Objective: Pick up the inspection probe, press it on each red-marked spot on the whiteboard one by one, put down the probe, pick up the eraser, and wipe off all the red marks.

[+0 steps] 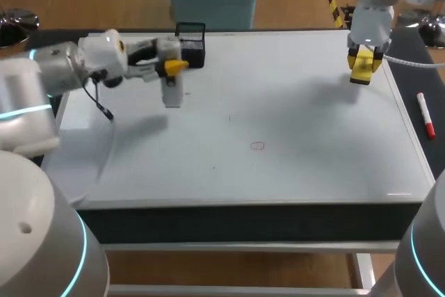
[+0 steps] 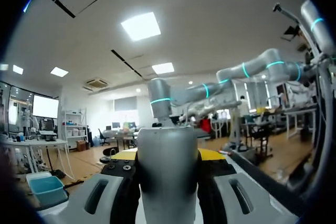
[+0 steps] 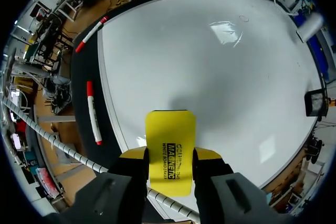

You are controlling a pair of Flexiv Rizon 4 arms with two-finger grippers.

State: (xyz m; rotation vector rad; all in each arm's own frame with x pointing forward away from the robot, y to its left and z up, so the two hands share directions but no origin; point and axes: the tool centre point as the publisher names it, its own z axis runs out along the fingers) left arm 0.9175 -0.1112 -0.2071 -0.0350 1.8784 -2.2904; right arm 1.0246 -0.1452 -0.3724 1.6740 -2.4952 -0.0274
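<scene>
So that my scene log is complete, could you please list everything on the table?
whiteboard: one, white, covering the tabletop
red mark: one, red, near the whiteboard's middle
mesh holder: one, black, at the whiteboard's far edge
markers: two, white and red, on the dark strip beside the whiteboard
probe: one, grey, held over the whiteboard
eraser: one, yellow, held over the whiteboard
left fingers: two, yellow-tipped, shut on the probe
right fingers: two, yellow-tipped, shut on the eraser
</scene>
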